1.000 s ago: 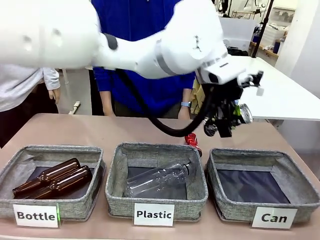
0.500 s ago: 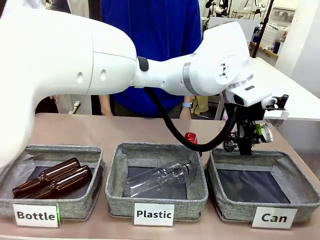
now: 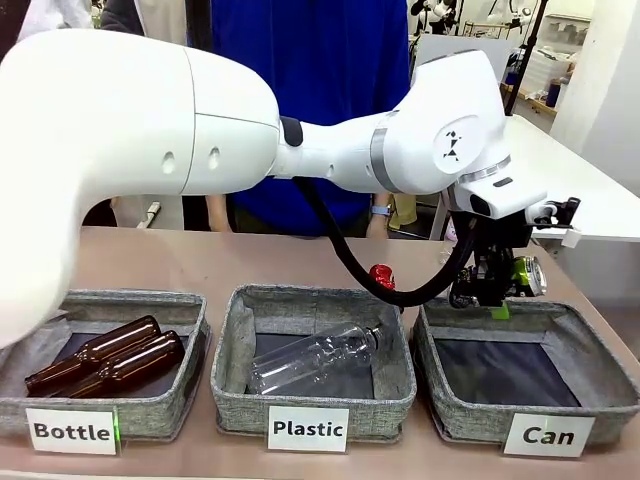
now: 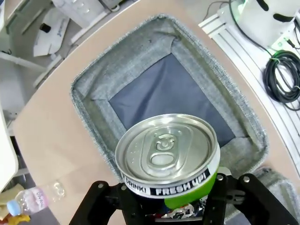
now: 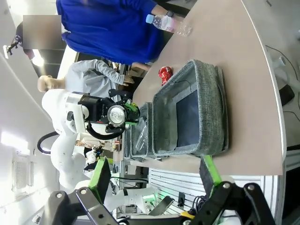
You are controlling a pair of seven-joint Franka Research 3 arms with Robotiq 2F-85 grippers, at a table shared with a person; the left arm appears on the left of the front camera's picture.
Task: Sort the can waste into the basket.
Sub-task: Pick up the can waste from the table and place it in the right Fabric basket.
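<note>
Holding can (image 3: 526, 275), above basket's (image 3: 540, 322) far rim

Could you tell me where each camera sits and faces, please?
Front view: between the arms, facing the person across the table; left arm crosses.
Left wrist view: down past the left gripper at the green-printed can above the Can basket.
Right wrist view: rolled sideways, along the table; right gripper below.
All show that can and basket.
</note>
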